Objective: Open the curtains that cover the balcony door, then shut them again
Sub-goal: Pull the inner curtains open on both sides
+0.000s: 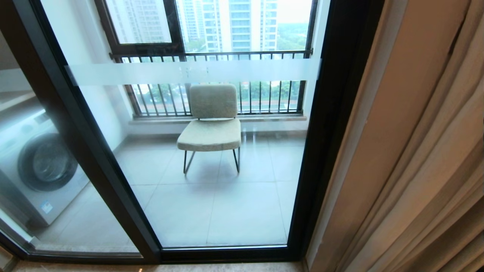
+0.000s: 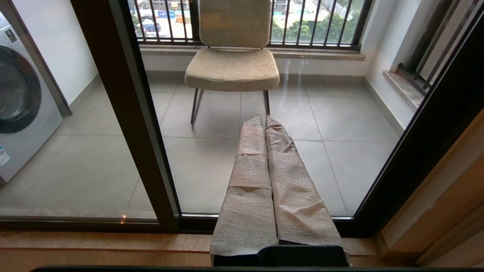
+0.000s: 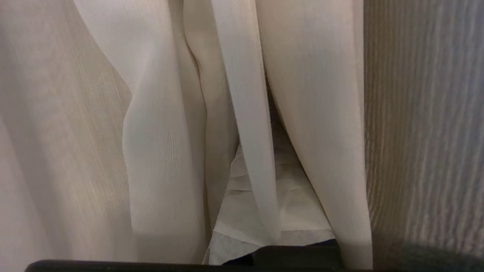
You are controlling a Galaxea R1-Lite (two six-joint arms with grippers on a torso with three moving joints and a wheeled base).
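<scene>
You have two curtain layers to count. In the head view the thick beige-grey curtains (image 1: pixel 423 151) hang bunched at 3 o'clock, filling the right side from top to bottom, their inner edge running just beside the black frame. The sheer white layer (image 3: pixel 159 151) shows only in the right wrist view, in several folds with the woven opaque fabric (image 3: pixel 423 132) next to it.

The balcony door (image 1: pixel 332 124) stands uncovered: you see two glass panels divided by black frame members, one frosted band (image 1: pixel 193 71) across the glass at 12 o'clock.

Beyond the glass sit one padded chair (image 1: pixel 211 121) at centre and one washing machine (image 1: pixel 38 166) at 9 o'clock, with bare tiled floor between them and the sill.

Your right gripper (image 3: pixel 272 196) is buried among the sheer folds, its wrapped fingers pressed together; whether fabric is pinched between them you cannot tell.

Your left gripper (image 2: pixel 264 124) points at the glass ahead of the door's lower rail, fingers (image 2: pixel 249 166) closed against each other on nothing, with free room on both sides.
</scene>
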